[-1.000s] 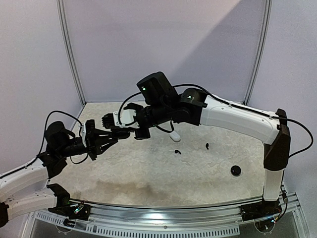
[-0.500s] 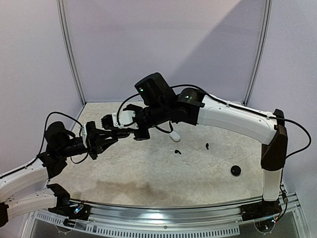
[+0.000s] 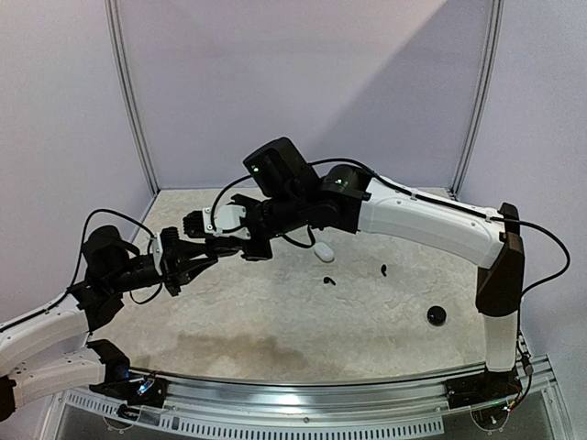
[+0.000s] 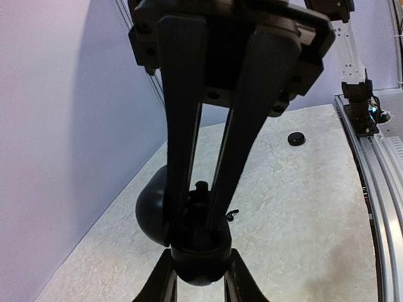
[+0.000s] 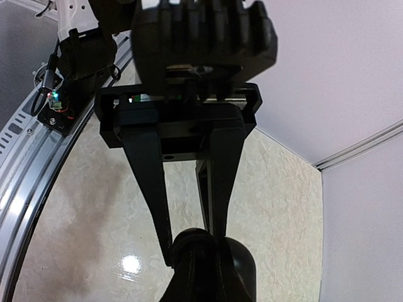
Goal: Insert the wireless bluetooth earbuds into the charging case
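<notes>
— Noted a small slide of the right arm (image 3: 431,220) toward the left of the overhead frame since a second back; hardly any change at the left arm (image 3: 55,321).
— Agreed; meeting now at centre left, raised off the table (image 3: 275,321). State of the jaws?
— Left gripper (image 5: 191,244) clenched on the black case (image 4: 200,274), low in the middle of the left wrist view; right gripper (image 4: 200,189) pinched nearly closed just above, with a small dark nub between the tips; by the look a black bud, though too small to swear to.
— Touching the case?
— Right at its top; seated or not, cannot tell.
— And the rest?
— Lying on the table right of centre overhead: one loose bud (image 3: 328,280); a second loose bud (image 3: 382,269) further right; a white piece (image 3: 323,251) just above the first; a black puck (image 3: 437,315) lower right.
— So mid-insertion, early in the job.
— Probably; calls next for a straight push into the socket, then letting go only once snug; otherwise risks tipping the bud or twisting the case.
</notes>
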Available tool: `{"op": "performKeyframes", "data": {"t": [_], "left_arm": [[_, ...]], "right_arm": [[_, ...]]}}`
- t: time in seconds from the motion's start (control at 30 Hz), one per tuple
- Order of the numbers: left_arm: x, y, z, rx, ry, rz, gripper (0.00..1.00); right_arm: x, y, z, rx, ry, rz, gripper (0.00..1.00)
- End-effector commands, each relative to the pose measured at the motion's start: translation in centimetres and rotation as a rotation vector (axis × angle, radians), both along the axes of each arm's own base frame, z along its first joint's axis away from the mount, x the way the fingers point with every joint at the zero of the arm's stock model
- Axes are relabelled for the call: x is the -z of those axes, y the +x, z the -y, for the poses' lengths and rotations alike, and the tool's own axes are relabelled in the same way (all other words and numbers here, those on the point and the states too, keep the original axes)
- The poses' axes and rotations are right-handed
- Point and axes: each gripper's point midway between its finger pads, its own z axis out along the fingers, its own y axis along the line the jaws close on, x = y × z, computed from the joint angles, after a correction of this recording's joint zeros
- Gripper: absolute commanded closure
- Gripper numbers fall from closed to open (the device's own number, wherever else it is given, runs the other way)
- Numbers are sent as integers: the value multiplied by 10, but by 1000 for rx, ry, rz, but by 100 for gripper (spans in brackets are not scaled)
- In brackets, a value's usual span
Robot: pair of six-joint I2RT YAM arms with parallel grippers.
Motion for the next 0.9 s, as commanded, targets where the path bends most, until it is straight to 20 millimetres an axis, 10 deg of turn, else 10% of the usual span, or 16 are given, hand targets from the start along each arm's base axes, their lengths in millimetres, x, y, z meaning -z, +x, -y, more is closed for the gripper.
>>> {"op": "performKeyframes", "data": {"t": [0.0, 0.87], "left_arm": [[-19, -18, 7, 80, -38, 70, 100], [-19, -11, 4, 33, -101, -72, 100]], "right_arm": [[22, 10, -4, 46, -44, 3, 87], [16, 2, 3, 15, -56, -7, 72]]}}
